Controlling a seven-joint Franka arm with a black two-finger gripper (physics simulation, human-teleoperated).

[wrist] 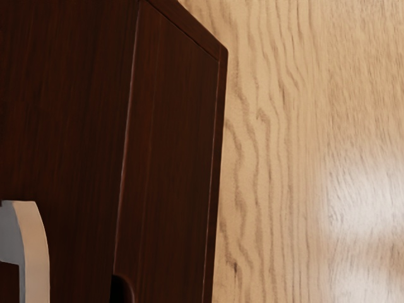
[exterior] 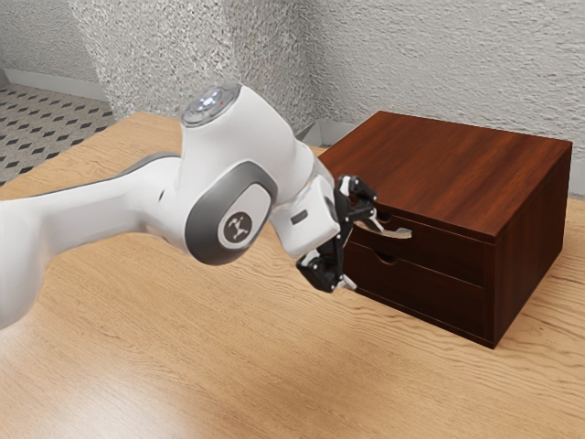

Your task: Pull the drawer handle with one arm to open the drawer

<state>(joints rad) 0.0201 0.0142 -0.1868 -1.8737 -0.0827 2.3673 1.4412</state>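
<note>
Pale wooden tabletop point(exterior: 183, 366) is bearing a dark wooden cabinet point(exterior: 457, 174), centre right. Black gripper point(exterior: 356, 243) is gaping empty beside its pale curved handle point(exterior: 395, 231).

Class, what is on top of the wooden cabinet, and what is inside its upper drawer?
The cabinet top shows bare dark wood, nothing resting on it. The upper drawer contents cannot be seen: its front covers them. The claw is open by the handle.
</note>
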